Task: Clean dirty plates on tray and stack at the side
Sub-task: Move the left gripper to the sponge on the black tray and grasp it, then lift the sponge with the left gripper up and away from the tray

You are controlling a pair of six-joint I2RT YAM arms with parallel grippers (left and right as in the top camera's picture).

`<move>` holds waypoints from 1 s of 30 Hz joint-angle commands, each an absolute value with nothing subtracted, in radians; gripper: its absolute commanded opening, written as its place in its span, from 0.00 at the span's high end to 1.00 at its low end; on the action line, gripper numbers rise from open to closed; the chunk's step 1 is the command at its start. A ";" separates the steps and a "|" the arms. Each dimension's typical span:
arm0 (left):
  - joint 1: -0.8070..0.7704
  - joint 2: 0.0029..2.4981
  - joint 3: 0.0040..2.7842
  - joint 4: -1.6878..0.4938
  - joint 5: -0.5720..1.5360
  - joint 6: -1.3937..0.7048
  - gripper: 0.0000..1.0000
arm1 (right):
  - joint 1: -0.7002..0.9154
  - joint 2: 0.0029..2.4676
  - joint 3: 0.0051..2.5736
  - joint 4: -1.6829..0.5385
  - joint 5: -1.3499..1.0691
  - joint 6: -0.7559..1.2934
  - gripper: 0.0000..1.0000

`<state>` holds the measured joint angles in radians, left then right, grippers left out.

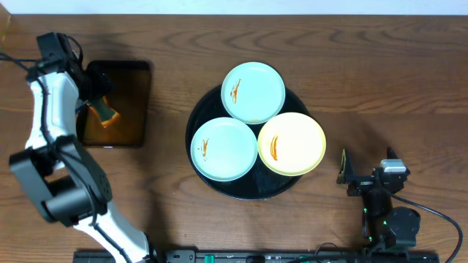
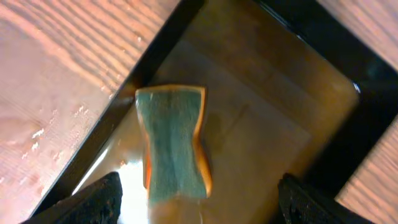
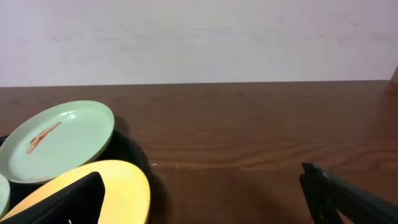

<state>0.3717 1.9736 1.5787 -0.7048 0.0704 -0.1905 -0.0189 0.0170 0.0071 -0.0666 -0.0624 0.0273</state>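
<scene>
Three dirty plates lie on the round black tray (image 1: 272, 184): a mint plate (image 1: 253, 91) at the back, a mint plate (image 1: 224, 148) at the front left, and a yellow plate (image 1: 291, 143) at the front right. Each has an orange-red smear. My left gripper (image 1: 98, 101) is open over a green and orange sponge (image 2: 171, 144), with its fingers (image 2: 199, 208) on either side of the sponge's near end. My right gripper (image 1: 365, 166) is open and empty, right of the tray. In the right wrist view its fingers (image 3: 205, 202) face bare table, with the yellow plate (image 3: 121, 186) and the back mint plate (image 3: 59, 140) off to the left.
The sponge (image 1: 104, 112) lies in a smaller rectangular black tray (image 1: 135, 88) with a brownish inside (image 2: 267, 124) at the far left. Bare wooden table runs between the two trays and to the right of the round tray (image 3: 129, 149).
</scene>
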 commanded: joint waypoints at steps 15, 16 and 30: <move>0.377 2.190 1.575 -0.638 -0.083 -0.203 0.32 | -0.045 0.013 0.006 -0.071 -0.060 0.040 0.01; 0.377 2.190 1.574 -0.638 -0.083 -0.203 0.32 | -0.045 0.013 0.006 -0.071 -0.060 0.040 0.01; 0.377 2.189 1.573 -0.646 -0.083 -0.203 0.57 | -0.045 0.013 0.006 -0.071 -0.060 0.040 0.01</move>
